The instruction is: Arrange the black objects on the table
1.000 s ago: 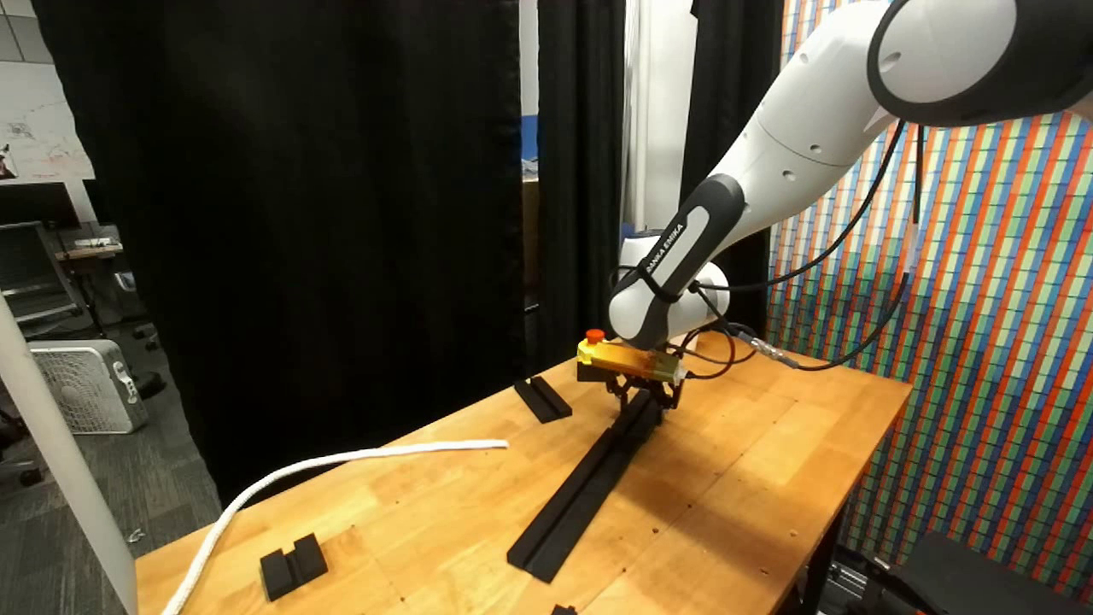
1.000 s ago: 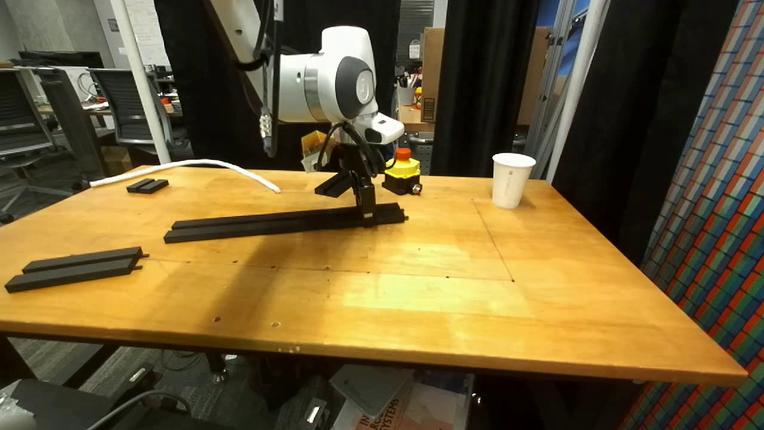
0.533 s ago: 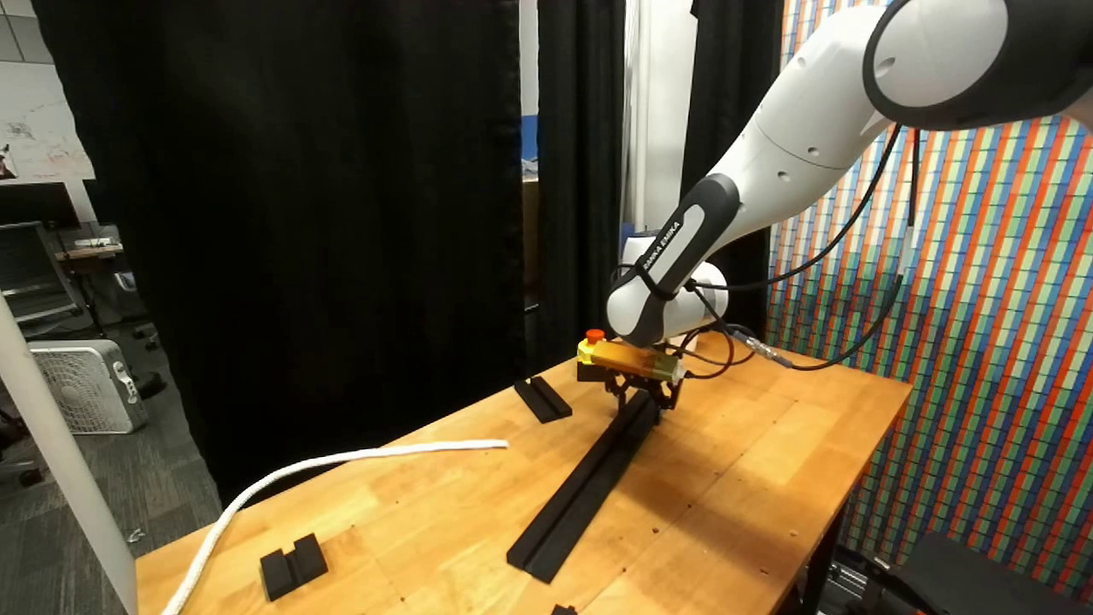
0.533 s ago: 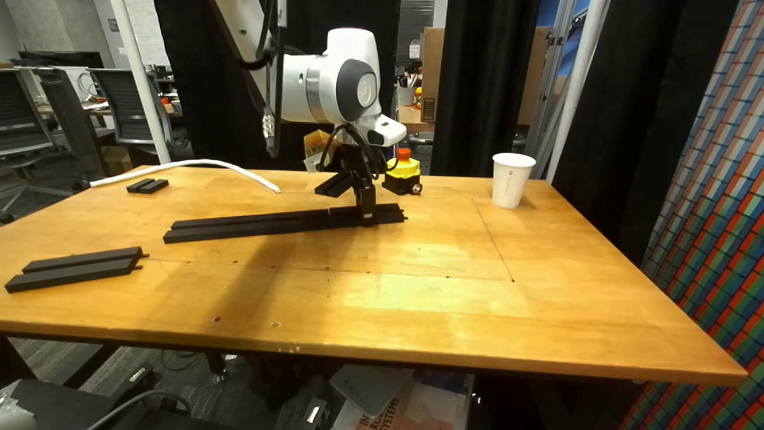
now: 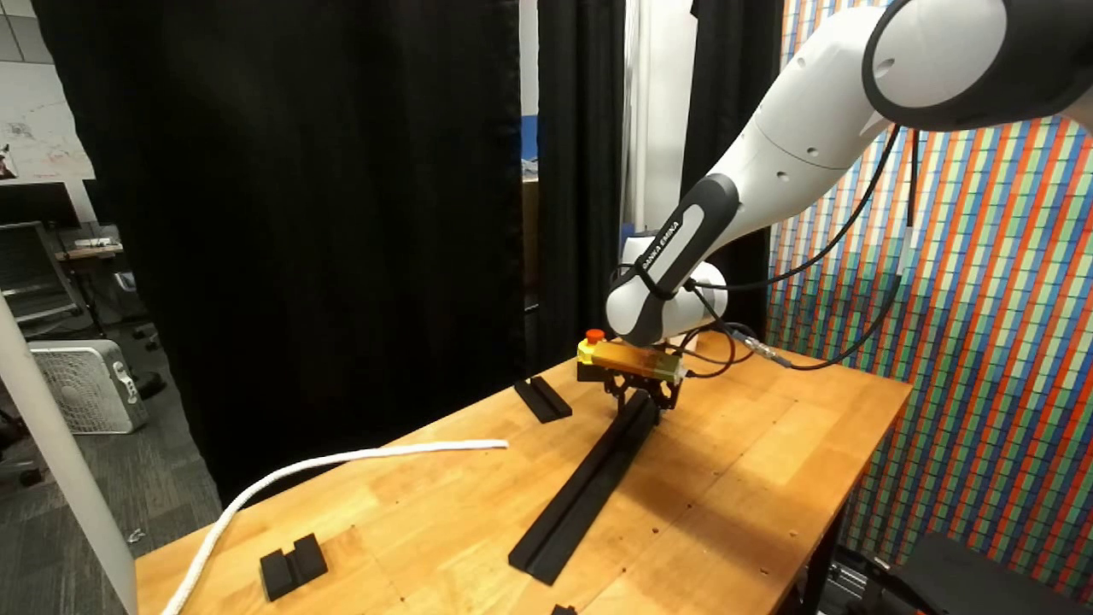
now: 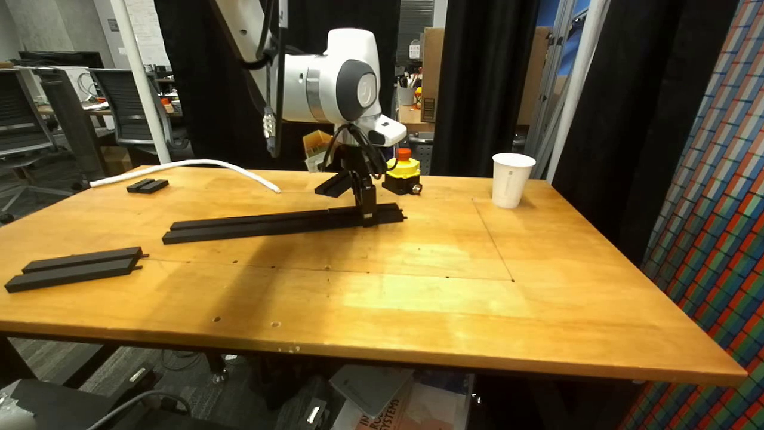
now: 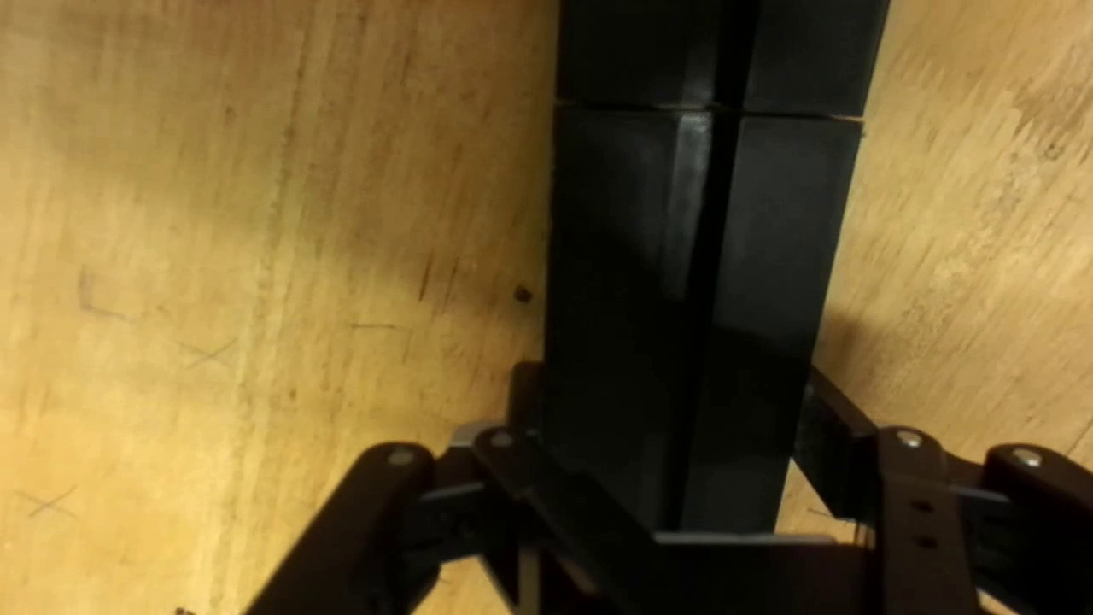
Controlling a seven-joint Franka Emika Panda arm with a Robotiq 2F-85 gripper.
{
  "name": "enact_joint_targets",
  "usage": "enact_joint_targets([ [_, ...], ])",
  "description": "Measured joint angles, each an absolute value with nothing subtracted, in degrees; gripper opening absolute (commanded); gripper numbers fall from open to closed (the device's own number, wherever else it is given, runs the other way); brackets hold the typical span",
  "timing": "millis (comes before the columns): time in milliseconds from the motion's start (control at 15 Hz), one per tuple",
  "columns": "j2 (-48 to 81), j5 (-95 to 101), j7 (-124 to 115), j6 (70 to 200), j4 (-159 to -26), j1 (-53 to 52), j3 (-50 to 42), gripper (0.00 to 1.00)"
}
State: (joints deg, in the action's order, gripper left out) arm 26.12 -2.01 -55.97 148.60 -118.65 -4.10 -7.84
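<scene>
The arm (image 5: 764,166) slopes down, gripper (image 7: 671,401) seemingly clamped.

In an exterior view, above the table (image 5: 768,444), the robot arm (image 5: 794,128) bears "FRANKA EMIKA", its first letters indistinct; in an exterior view, below the table, a printed cover (image 6: 431,407) reads "SYSTEMS", with "IN" and "RO" beside it, partly cut off; the small mark on the white cup (image 6: 512,186), which stands on the table, is illegible.
</scene>
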Motion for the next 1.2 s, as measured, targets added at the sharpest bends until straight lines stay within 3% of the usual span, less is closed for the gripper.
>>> enact_joint_targets([
  [1133,26.03,-4.13,-54.41,148.54,-118.76,-4.01,-7.70,0.46],
  [1200,26.03,-4.23,-54.31,148.54,-118.76,-3.99,-7.69,0.93],
])
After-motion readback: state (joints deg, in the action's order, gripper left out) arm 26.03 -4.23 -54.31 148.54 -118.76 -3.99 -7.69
